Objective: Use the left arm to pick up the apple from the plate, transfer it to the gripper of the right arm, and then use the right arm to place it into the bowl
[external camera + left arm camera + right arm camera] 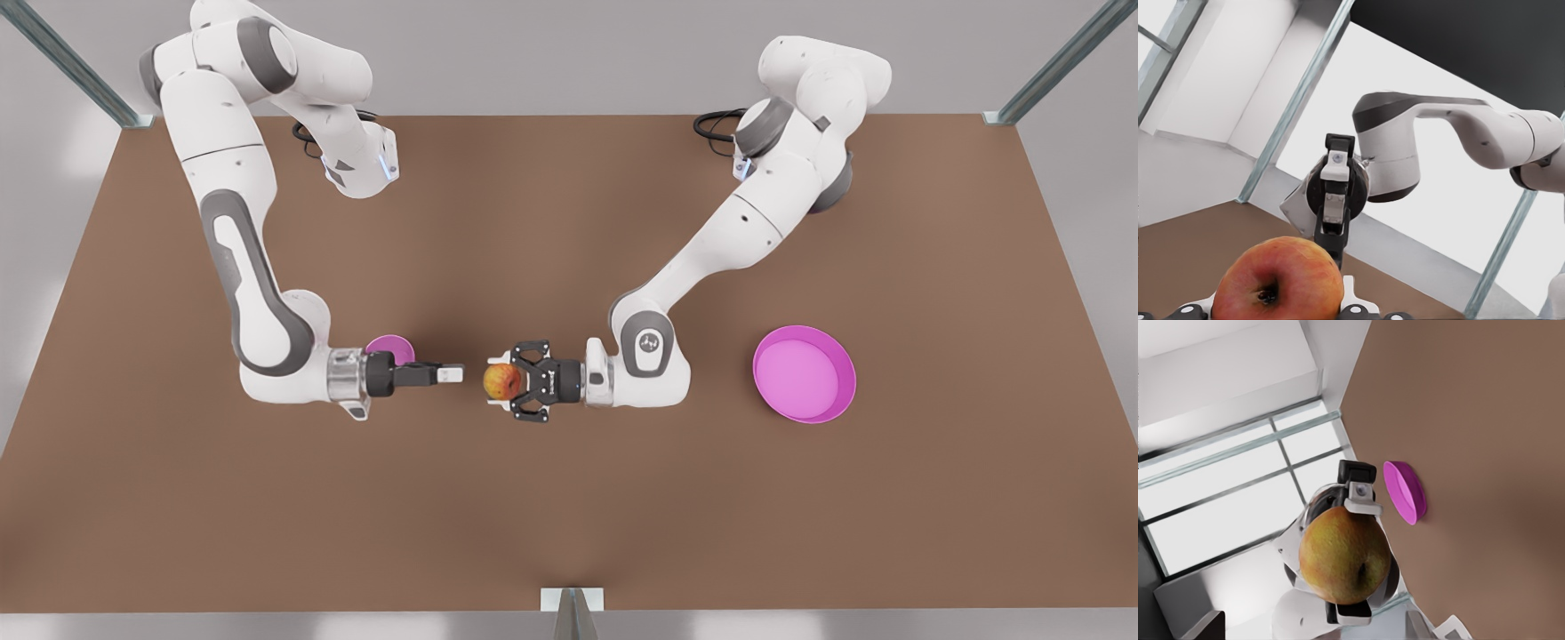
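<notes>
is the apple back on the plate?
No, the apple is held off the table in the left gripper, well apart from the empty plate.

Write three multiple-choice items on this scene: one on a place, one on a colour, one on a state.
1. Where is the apple?
A. on the plate
B. in the left hand
C. in the bowl

2. What colour is the bowl?
A. magenta-pink
B. green
C. white

3. How is the left hand?
A. open
B. resting on the table
C. shut on the apple

Answers:
1 B: the apple hangs above the table, facing the right hand across a gap.
2 A: the bowl matches the empty plate.
3 C: the left hand's fingers clamp the apple from both sides.
</notes>
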You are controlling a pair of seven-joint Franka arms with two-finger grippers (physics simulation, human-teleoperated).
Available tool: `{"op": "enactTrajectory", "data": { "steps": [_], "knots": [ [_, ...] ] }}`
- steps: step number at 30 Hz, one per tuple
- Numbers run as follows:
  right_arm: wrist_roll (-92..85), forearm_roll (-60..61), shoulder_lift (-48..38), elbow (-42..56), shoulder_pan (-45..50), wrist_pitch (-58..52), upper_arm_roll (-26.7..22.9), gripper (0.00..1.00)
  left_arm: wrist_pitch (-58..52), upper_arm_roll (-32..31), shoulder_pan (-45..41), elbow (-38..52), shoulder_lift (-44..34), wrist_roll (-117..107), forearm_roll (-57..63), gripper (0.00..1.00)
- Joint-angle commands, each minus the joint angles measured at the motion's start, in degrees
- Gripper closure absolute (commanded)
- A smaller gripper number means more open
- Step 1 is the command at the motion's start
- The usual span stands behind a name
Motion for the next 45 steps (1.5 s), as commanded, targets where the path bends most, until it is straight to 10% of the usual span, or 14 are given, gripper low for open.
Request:
{"op": "enactTrajectory", "data": {
  "steps": [1, 25, 36, 38, 45],
  "knots": [
    [-12.5, 0.8, 0.17, -0.07, 0.15, 5.99, 1.2, 0.01, 0.22, -0.02, -0.02, 0.08, 0.04, 32.96, -0.11, 0.31],
    [-13.2, 5.29, 1.31, 0.19, 7.27, 18.04, 1.11, 0.0, 0.31, 0.15, -0.02, 0.08, -0.04, 32.96, -0.02, 0.31],
    [-13.55, 5.2, 1.4, 0.19, 7.88, 19.71, 1.2, 0.31, 0.31, 0.16, -0.02, 0.08, -0.04, 32.96, -0.02, 0.31],
    [-13.55, 5.11, 1.31, 0.19, 7.88, 19.62, 1.11, 0.31, 0.22, 0.07, 0.06, 0.0, -0.04, 32.34, -0.02, 0.0],
    [-13.64, 4.67, 1.31, 0.02, 7.27, 19.09, 1.19, 0.36, 0.13, 0.07, 0.24, 0.0, -0.39, 32.25, 0.06, 0.0]
  ]
}}
